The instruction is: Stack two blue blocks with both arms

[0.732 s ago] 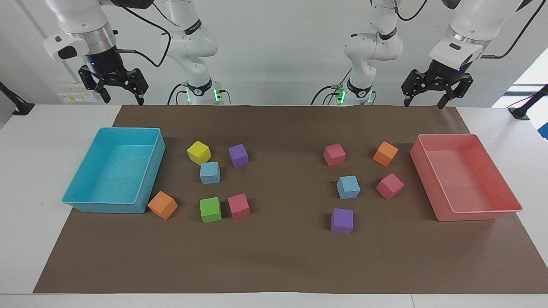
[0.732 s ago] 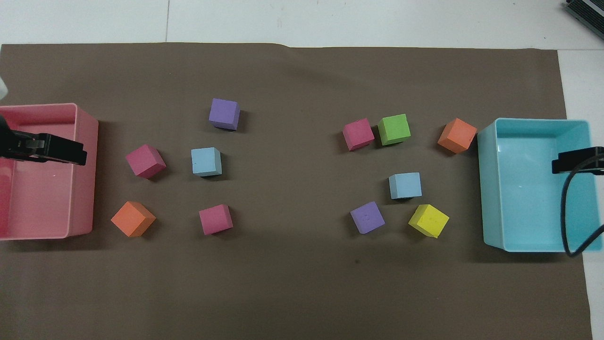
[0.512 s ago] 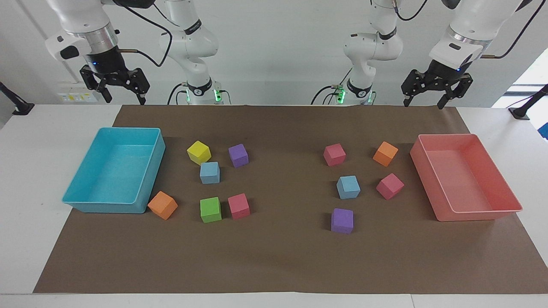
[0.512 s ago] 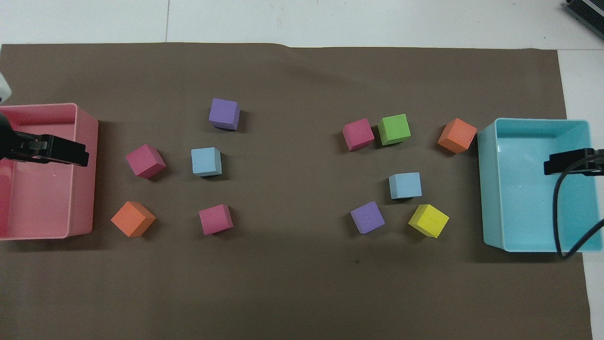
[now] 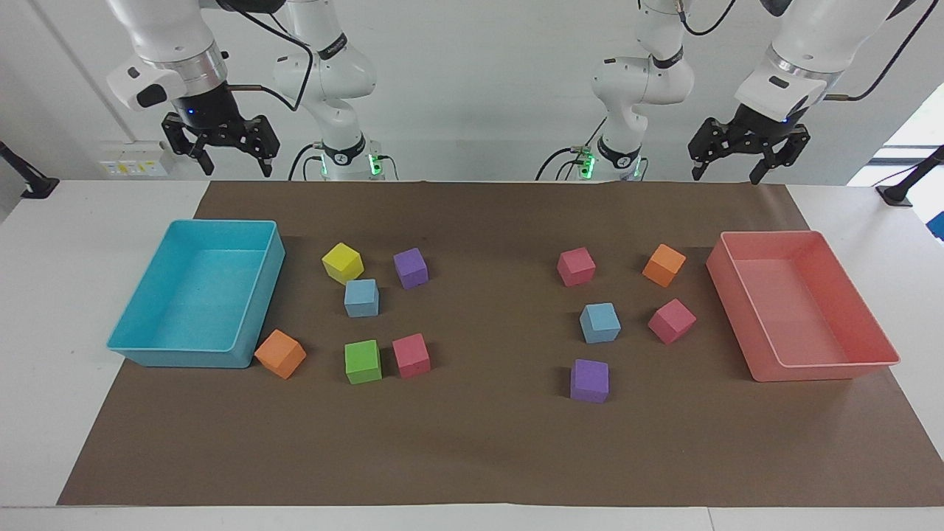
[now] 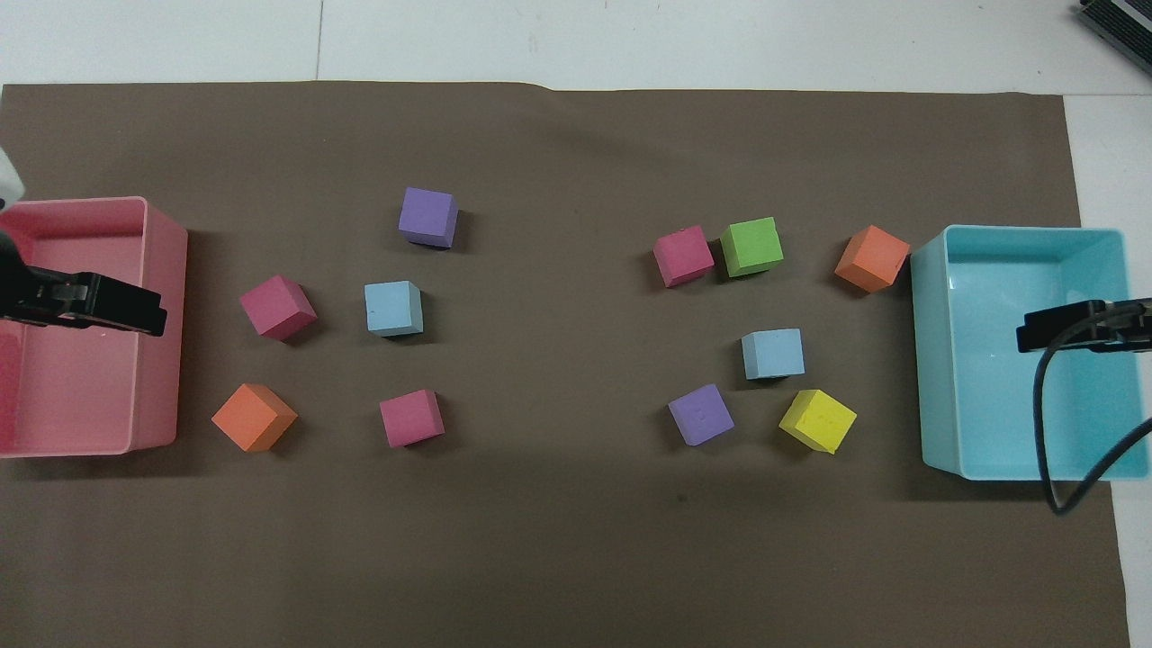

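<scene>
Brown mat (image 5: 487,442) covers the table. Turquoise tray (image 5: 147,346) at right arm's end, pink tray (image 5: 826,369) at left arm's end. Right gripper (image 5: 233,164) raised over the turquoise tray, fingers spread, empty. Left gripper (image 5: 724,171) raised over the pink tray, spread, empty. Blue blocks apart, unstacked: one (image 5: 361,298) beside yellow cube (image 5: 343,262), other (image 5: 599,323) beside pink cube (image 5: 672,321)
</scene>
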Controlling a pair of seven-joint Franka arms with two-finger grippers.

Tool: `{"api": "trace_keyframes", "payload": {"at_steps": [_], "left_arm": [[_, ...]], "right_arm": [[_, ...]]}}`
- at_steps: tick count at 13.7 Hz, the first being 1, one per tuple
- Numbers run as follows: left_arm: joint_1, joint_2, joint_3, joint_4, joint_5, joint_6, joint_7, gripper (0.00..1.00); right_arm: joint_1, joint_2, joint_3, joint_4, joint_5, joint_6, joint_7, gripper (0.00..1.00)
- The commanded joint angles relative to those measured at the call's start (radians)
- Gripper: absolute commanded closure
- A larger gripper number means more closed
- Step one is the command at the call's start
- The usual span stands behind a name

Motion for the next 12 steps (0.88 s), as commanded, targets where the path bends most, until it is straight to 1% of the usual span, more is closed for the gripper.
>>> {"api": "trace_keyframes", "payload": {"at_steps": [1, 4, 6, 12], "left_arm": [[0.011, -0.020, -0.004, -0.011, 0.006, -0.022, 0.033, 0.00], [0.033, -0.019, -0.004, -0.010, 0.007, -0.019, 0.035, 0.00], [0.033, -0.019, -0.005, -0.010, 0.006, -0.017, 0.029, 0.00], [0.038, -0.019, -0.005, -0.010, 0.006, -0.016, 0.027, 0.00]], "right_arm": [[-0.002, -0.015, -0.001, -0.010, 0.025, -0.010, -0.011, 0.00], [-0.002, -0.019, 0.000, -0.008, 0.014, -0.009, -0.020, 0.00], [-0.002, -0.036, 0.000, -0.032, 0.023, -0.007, -0.022, 0.00], [-0.002, -0.036, 0.000, -0.033, 0.023, -0.009, -0.022, 0.00]]}}
